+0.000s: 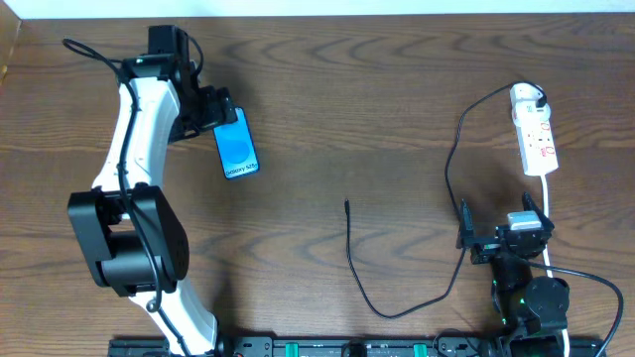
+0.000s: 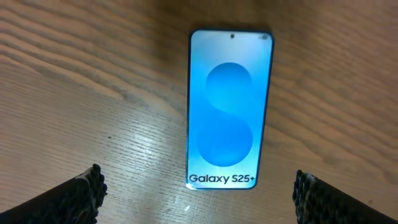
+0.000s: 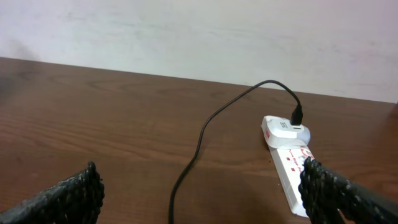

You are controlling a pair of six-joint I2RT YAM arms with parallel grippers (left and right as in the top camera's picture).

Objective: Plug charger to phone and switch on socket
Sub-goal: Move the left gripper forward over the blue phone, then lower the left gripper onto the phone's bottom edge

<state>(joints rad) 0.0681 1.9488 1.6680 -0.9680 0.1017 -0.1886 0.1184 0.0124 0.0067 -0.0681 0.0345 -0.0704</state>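
Observation:
The phone (image 1: 236,149) lies flat and face up at the table's left, its blue screen lit. My left gripper (image 1: 220,111) hovers at the phone's far end, open and holding nothing. In the left wrist view the phone (image 2: 229,109) stretches ahead of that gripper (image 2: 198,186), its text end level with the fingertips. The charger cable (image 1: 352,260) has its plug tip loose mid-table. It loops round to a white adapter (image 1: 526,96) seated in the socket (image 1: 536,139) at the right. My right gripper (image 1: 499,213) stands open, short of the socket (image 3: 289,174), with the cable (image 3: 205,134) passing below its fingers.
The socket's white cord (image 1: 548,198) runs down past the right arm toward the front edge. A black rail (image 1: 317,347) lines the table's front. A pale wall (image 3: 199,37) rises behind the far edge.

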